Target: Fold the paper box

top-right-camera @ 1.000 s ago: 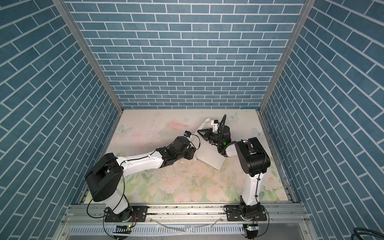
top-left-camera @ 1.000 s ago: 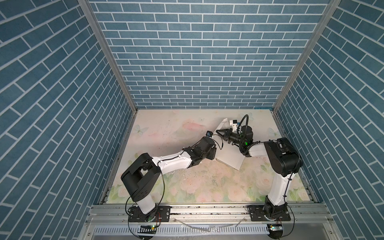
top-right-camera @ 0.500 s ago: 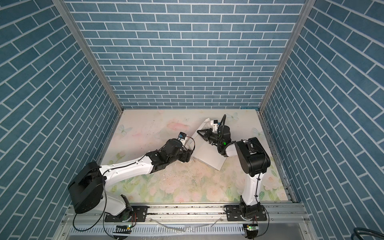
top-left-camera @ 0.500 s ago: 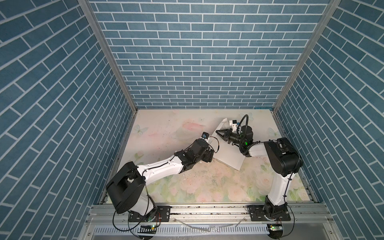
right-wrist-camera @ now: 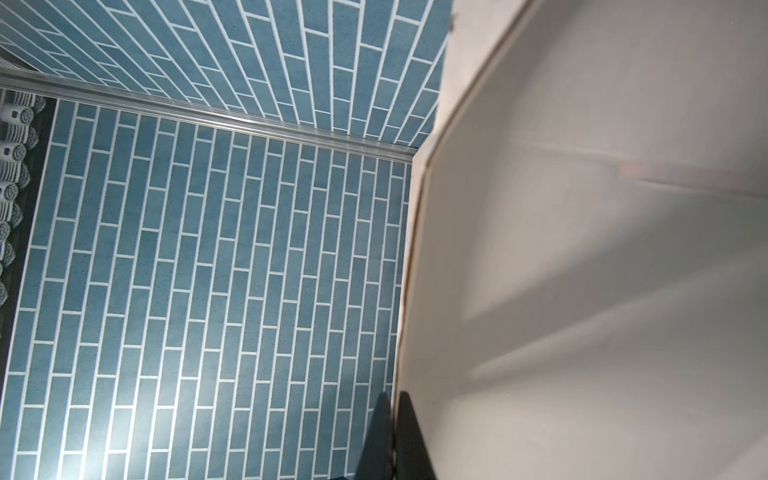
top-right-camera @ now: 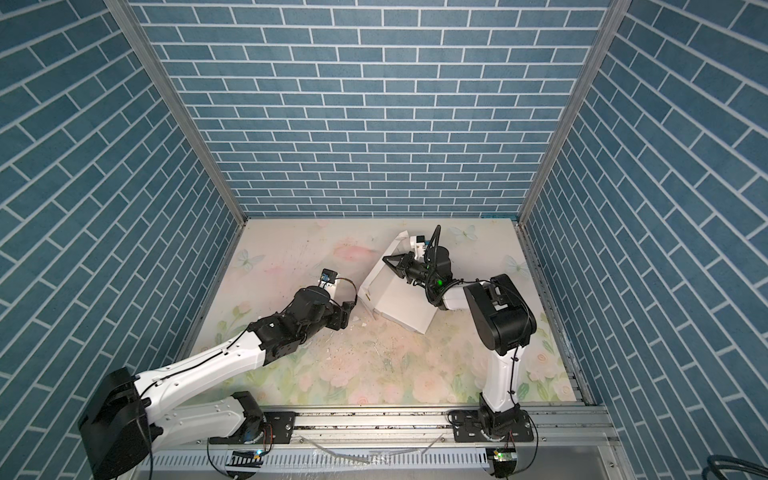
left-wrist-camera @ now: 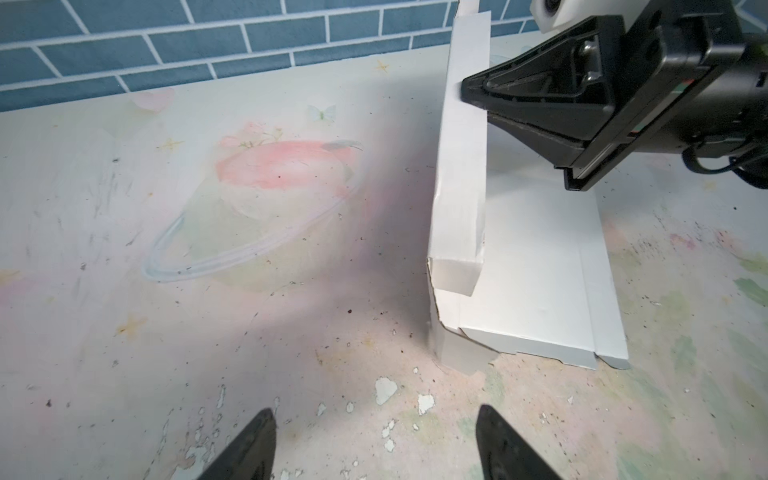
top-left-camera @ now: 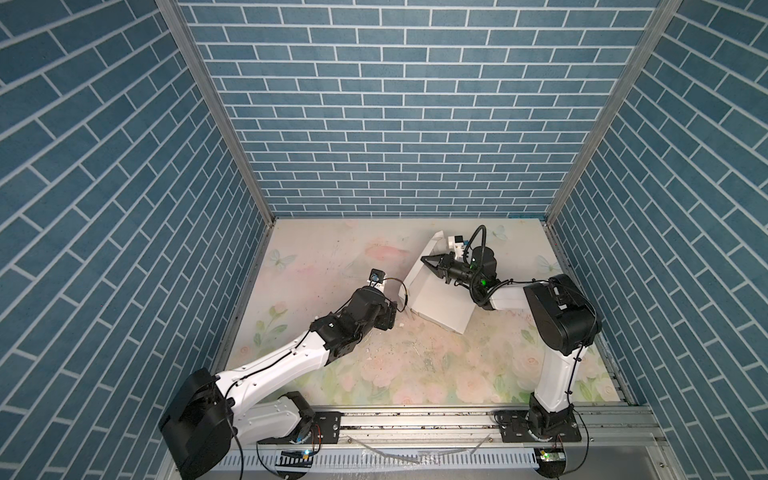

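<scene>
The paper box (top-left-camera: 440, 303) (top-right-camera: 399, 303) is a white cardboard sheet, partly folded, lying right of the middle of the table, with its left side wall (left-wrist-camera: 459, 174) standing upright. My right gripper (top-left-camera: 424, 260) (top-right-camera: 385, 259) is shut on the top edge of that wall; in the right wrist view its jaws (right-wrist-camera: 392, 415) pinch the thin cardboard edge. My left gripper (left-wrist-camera: 376, 415) (top-left-camera: 397, 316) is open and empty, low over the table just short of the box's near left corner (left-wrist-camera: 446, 332), not touching it.
The floral table mat (top-left-camera: 415, 374) has chipped paint flecks in front of the left gripper. Blue brick walls enclose the left, back and right sides. A metal rail (top-left-camera: 415, 424) with both arm bases runs along the front edge.
My left arm has drawn back from the box toward the front left and its jaws have opened wider. The right gripper and the box have moved a little to the left.
</scene>
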`<act>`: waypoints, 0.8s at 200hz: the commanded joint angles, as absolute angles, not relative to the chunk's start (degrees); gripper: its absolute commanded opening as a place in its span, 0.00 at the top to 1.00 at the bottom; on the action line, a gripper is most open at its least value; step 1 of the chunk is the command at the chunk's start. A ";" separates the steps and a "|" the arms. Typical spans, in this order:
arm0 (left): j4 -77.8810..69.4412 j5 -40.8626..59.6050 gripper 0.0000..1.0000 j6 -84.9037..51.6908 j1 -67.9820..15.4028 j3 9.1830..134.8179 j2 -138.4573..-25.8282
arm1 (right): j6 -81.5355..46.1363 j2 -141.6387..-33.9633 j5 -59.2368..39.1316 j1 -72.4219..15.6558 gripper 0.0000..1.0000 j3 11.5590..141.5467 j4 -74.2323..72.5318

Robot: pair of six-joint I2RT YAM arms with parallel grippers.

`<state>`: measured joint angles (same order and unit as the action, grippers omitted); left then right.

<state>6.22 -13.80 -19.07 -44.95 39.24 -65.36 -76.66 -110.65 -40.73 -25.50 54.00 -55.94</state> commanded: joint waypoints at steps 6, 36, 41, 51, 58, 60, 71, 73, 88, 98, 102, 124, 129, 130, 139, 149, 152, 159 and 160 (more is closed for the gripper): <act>8.83 -15.77 0.27 -19.08 -44.38 36.52 -63.39 | -81.21 -109.61 -37.79 -26.66 1.00 57.94 -58.95; 5.77 -16.26 0.28 -17.97 -43.85 35.81 -65.86 | -82.17 -111.10 -38.28 -26.72 1.00 58.93 -60.19; 5.21 -16.26 0.29 -17.56 -43.71 36.05 -66.58 | -82.38 -111.53 -38.44 -26.72 1.00 58.97 -60.69; 4.54 -16.21 0.30 -16.83 -43.59 36.76 -68.34 | -83.06 -112.55 -38.88 -26.72 1.00 59.06 -61.93; 4.04 -16.26 0.31 -16.18 -43.55 37.36 -69.49 | -83.75 -113.29 -39.02 -26.72 1.00 58.99 -63.21; 3.87 -16.30 0.31 -15.93 -43.52 37.51 -69.80 | -83.91 -113.53 -39.02 -26.72 1.00 58.93 -63.66; 2.90 -16.50 0.34 -14.83 -43.37 38.40 -71.63 | -84.83 -114.61 -39.11 -26.63 1.00 58.77 -65.67; 2.79 -16.52 0.34 -14.60 -43.34 38.52 -71.92 | -84.95 -114.79 -39.11 -26.61 1.00 58.75 -65.86; 1.51 -16.27 0.38 -13.68 -43.17 39.53 -73.91 | -85.43 -115.55 -39.11 -26.54 1.00 58.27 -67.30; 0.51 -15.30 0.41 -13.22 -43.16 39.80 -74.91 | -85.46 -115.66 -39.02 -26.45 1.00 57.92 -67.61; 0.10 -14.93 0.41 -13.22 -43.20 39.77 -75.16 | -85.44 -115.66 -39.02 -26.43 1.00 57.84 -67.59; -2.80 -13.04 0.42 -12.78 -43.15 39.25 -76.70 | -85.26 -115.53 -39.28 -26.30 1.00 57.50 -67.76; -3.24 -12.76 0.42 -12.67 -43.20 39.22 -77.17 | -85.21 -115.49 -39.35 -26.15 1.00 57.47 -67.62; -3.38 -12.66 0.43 -12.66 -43.18 39.21 -77.25 | -85.23 -115.49 -39.36 -26.17 1.00 57.43 -67.60; -4.37 -11.96 0.43 -12.33 -43.15 39.28 -78.07 | -85.25 -115.50 -39.46 -26.03 1.00 57.33 -67.63; -5.36 -11.54 0.43 -11.96 -43.20 39.32 -79.11 | -85.19 -115.49 -39.53 -26.01 1.00 57.22 -67.63; -5.62 -11.39 0.44 -11.84 -43.14 39.41 -79.39 | -85.17 -115.49 -39.50 -25.99 1.00 57.22 -67.67; -6.18 -11.19 0.44 -11.60 -43.15 39.52 -80.09 | -85.12 -115.41 -39.55 -26.01 1.00 57.12 -67.42; -6.25 -11.22 0.44 -11.51 -43.15 39.49 -80.17 | -85.10 -115.40 -39.55 -26.02 1.00 57.04 -67.42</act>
